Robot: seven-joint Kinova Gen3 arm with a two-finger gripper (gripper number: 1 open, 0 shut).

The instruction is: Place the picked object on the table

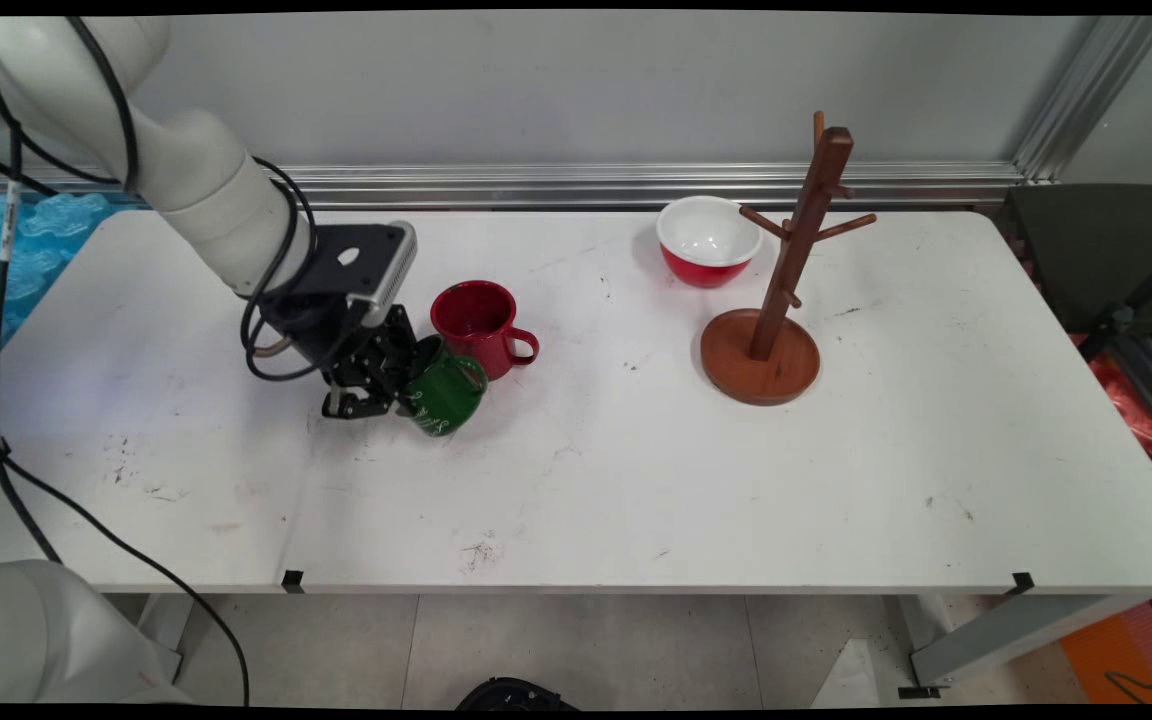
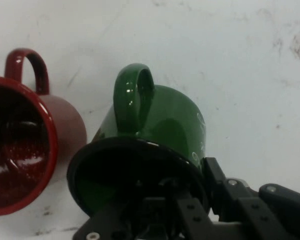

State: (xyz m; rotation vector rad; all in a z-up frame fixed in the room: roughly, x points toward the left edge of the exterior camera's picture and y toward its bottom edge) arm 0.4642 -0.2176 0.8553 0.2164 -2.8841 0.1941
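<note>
Green mug (image 1: 448, 394) tilted, rim partly hidden by gripper (image 1: 366, 395), beside red mug (image 1: 476, 322).

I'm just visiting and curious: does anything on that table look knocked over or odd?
Yes. The green mug is tipped, not upright, with the gripper at its rim, one finger reaching inside. The red mug right beside it stands upright.

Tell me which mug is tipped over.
The green mug, at the gripper, one finger inside its rim. It is tilted; the red mug beside it stands upright.
</note>
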